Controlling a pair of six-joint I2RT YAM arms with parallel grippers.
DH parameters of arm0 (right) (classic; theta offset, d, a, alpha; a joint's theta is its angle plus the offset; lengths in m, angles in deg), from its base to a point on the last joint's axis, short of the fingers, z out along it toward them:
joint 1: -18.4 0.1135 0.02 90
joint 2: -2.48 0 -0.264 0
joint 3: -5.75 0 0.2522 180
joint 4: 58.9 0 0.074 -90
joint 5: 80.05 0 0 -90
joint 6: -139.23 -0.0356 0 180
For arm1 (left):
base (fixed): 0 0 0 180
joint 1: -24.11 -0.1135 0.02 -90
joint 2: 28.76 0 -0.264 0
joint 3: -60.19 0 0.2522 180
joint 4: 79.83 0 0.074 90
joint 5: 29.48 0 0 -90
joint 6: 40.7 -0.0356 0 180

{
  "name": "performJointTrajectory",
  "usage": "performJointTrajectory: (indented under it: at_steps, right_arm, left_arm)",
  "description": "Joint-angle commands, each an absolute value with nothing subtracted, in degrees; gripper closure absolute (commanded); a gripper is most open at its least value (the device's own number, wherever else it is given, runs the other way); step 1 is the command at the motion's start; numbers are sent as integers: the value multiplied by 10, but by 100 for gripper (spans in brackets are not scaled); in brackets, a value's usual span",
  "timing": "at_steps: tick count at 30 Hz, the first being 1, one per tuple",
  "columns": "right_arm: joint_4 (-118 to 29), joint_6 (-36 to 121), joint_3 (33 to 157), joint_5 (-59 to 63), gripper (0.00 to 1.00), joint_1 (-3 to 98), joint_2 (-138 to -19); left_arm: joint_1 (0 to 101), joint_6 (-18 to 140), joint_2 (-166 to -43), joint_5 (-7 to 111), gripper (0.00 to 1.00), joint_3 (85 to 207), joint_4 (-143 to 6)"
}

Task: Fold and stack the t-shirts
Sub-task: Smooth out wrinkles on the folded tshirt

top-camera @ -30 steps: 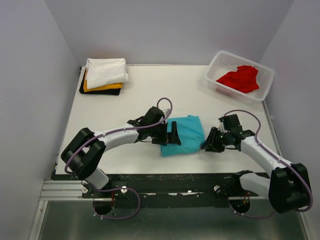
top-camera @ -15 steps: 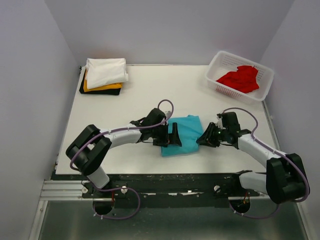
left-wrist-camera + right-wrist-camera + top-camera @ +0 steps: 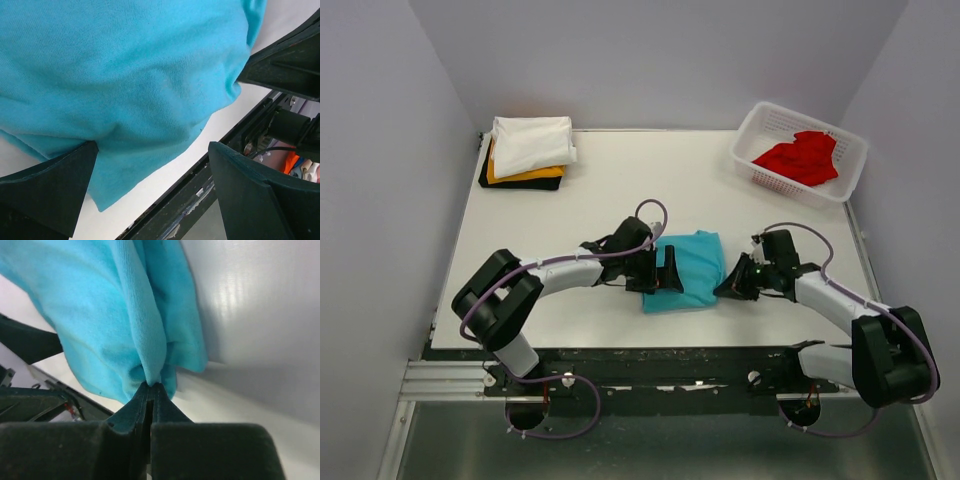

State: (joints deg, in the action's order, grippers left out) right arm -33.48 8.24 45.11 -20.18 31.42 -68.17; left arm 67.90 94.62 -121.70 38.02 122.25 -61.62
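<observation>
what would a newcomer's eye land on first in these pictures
The bright teal-blue cloth t-shirt lies in the middle, the right claw pinched shut on its edge and the left claw open over it. A crumpled red cloth t-shirt sits in the white plastic lattice basket at the far right.

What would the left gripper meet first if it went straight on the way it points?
The teal shirt, lying between the left gripper's open fingers. Past that, probably the right gripper, shut on the shirt's far edge.
</observation>
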Motion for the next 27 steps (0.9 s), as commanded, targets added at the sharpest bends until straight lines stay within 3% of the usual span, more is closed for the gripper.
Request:
performJointTrajectory:
  at_steps: [1, 12, 18, 19, 21, 24, 27]
  right_arm:
    - [-187, 140, 512, -60, 99, 312, -655]
    - [-125, 135, 527, 49, 99, 313, -673]
    - [-148, 147, 522, -2, 97, 313, -731]
    - [-150, 152, 525, -8, 86, 313, -726]
    - [-136, 160, 547, -5, 73, 313, -695]
    - [-120, 166, 588, 6, 42, 313, -632]
    - [-142, 170, 615, -4, 22, 313, -568]
  left_arm:
    - [676, 936, -1223, 431, 2, 1210, -582]
    - [671, 931, -1221, 435, 1, 1198, -580]
    - [671, 927, -1220, 427, 1, 1200, -582]
    - [671, 928, -1217, 423, 2, 1202, -581]
    - [672, 928, -1202, 417, 2, 1203, -570]
    - [677, 925, -1142, 411, 1, 1191, -560]
    - [680, 911, -1076, 415, 2, 1195, -542]
